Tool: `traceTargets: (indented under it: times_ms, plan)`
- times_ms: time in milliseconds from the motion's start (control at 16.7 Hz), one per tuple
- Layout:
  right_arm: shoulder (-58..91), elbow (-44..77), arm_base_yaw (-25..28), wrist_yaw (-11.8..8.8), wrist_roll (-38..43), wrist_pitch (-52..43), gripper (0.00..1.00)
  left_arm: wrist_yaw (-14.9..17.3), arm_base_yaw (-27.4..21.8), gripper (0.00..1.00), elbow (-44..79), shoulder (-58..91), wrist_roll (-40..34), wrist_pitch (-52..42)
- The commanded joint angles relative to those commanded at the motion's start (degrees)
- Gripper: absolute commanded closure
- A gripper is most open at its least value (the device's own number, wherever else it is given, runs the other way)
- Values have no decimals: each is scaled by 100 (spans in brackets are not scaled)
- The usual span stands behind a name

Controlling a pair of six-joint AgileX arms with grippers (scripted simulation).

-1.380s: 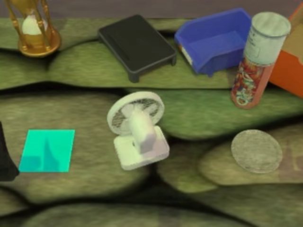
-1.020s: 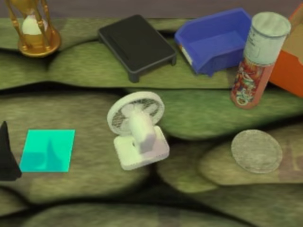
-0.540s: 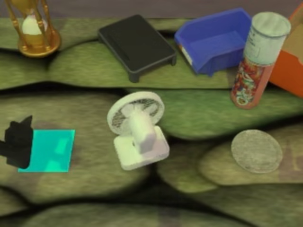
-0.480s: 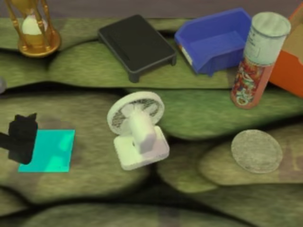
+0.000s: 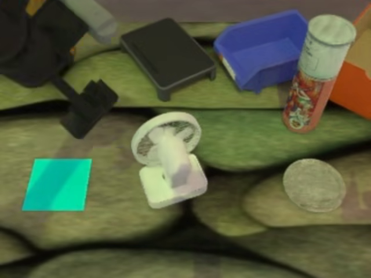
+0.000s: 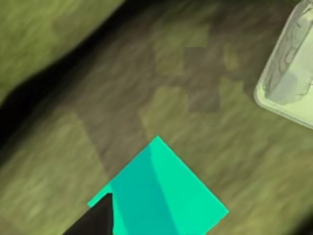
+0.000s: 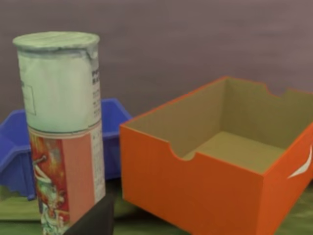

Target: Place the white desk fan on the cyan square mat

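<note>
— Movement first: the left gripper (image 5: 87, 110) is no longer sitting over the cyan square mat (image 5: 57, 184) as it was half a second ago; it is swinging up and toward the white desk fan (image 5: 168, 160), and is now hanging up-left of the fan's grilled head, well short of touching it.

— Is it holding anything?

— Nothing; I cannot tell whether its fingers are apart or together. The fan is standing on its own base at mid-table, untouched, and the mat is lying bare to its left, near but apart. I am reading this as the approach to the pick-up, with the carry not yet begun.

— Anything getting in the way?

— The black rectangular tray (image 5: 168, 56) is lying just beyond the gripper, so the arm is working close to it. The blue bin (image 5: 264, 49), the snack canister (image 5: 316, 72), the orange box (image 7: 215, 161) and the grey round disc (image 5: 314, 185) are sitting off to the right, clear of the path. The right arm is staying parked there; its gripper is not showing from above.
</note>
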Motion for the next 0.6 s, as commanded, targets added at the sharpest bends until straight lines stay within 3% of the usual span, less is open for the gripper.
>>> traceTargets:
  times_ms: [360, 600]
  plan:
    - [0, 0, 0, 0, 0, 0, 0, -76, -710, 0, 2854, 2775, 765, -1815]
    - [0, 0, 0, 0, 0, 0, 0, -132, -993, 0, 4093, 3983, 1084, -2552]
